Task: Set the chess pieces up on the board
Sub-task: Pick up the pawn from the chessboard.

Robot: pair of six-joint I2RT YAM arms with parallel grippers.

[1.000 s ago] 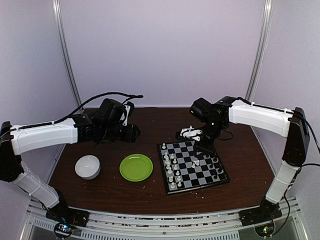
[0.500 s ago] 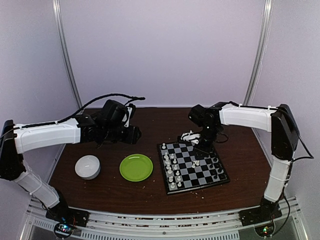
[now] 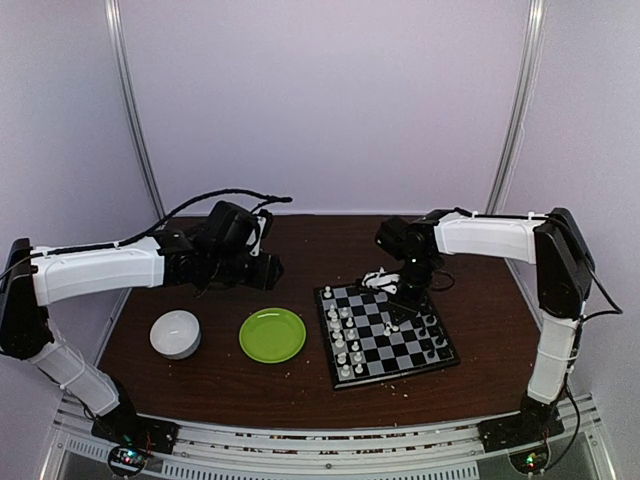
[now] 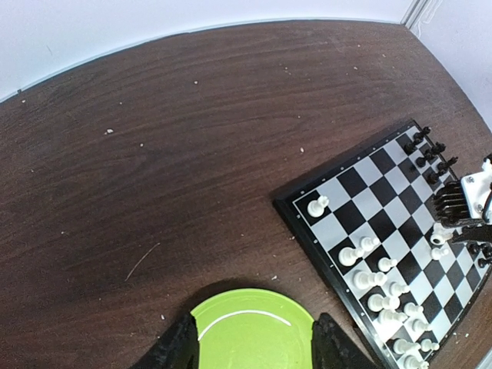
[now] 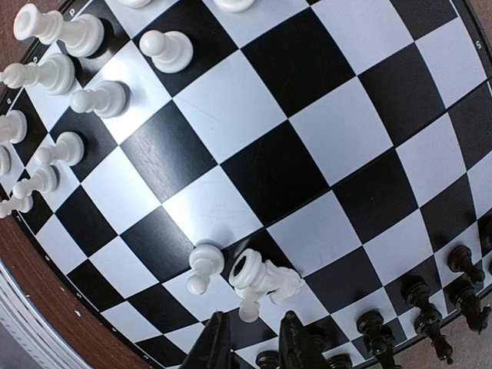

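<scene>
Green plate [image 3: 272,334] beside a white bowl [image 3: 175,333] on a crumb-speckled brown table [image 3: 320,245]

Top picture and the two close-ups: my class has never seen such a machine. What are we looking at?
Two robot arms stand at the table's near edge. The wide picture looks down from above and behind them; the close-ups come from cameras on their wrists. On the table: a board with pieces, a green plate, a white bowl. The left gripper hangs open in the air, empty. The right gripper is low over the board by a tilted white piece; whether it grips it is unclear.
</scene>
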